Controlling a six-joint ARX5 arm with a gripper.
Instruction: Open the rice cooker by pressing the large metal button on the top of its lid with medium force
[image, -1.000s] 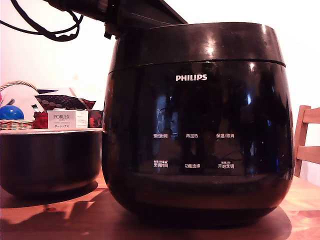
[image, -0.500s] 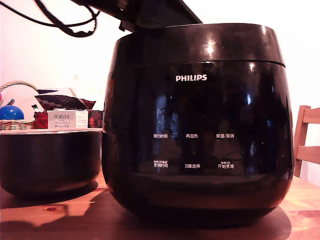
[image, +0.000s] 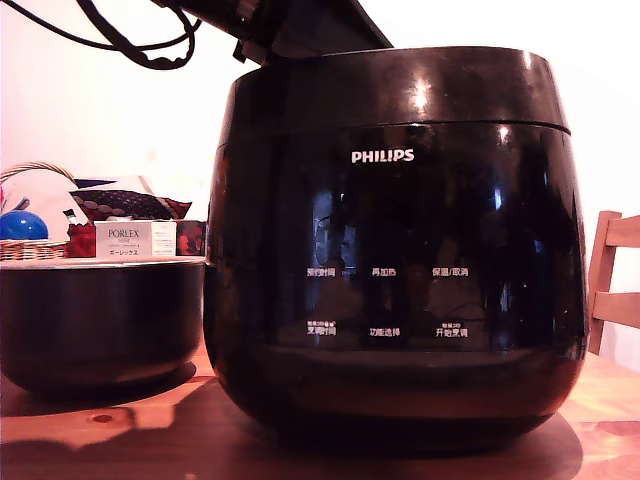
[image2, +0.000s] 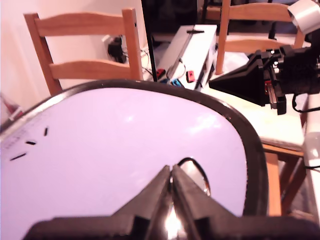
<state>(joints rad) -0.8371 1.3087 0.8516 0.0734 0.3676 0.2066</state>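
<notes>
Wooden tabletop, reddish-brown, is seen across the foreground of the exterior view, against a pale wall. The rice cooker is placed on it at centre, filling most of that view, with its white PHILIPS logo and white labels facing the camera. The lid is seated down on the body, a thin seam running round below it. A wooden chair is partly visible at the exterior view's right edge.

On the exterior view's left, just beside the cooker, a lower black pot with a pale rim is noted; its contents cannot be seen. Behind it, a wicker basket holds a blue ball, and a white box marked PORLEX stands beside patterned packages.

In the wrist view the lid top appears washed-out pale with a dark rim. The gripper is recorded with fingers pressed together, nothing between them, the tips at the edge of a round metal button on the lid. Two wooden chairs and a white table are observed beyond.
</notes>
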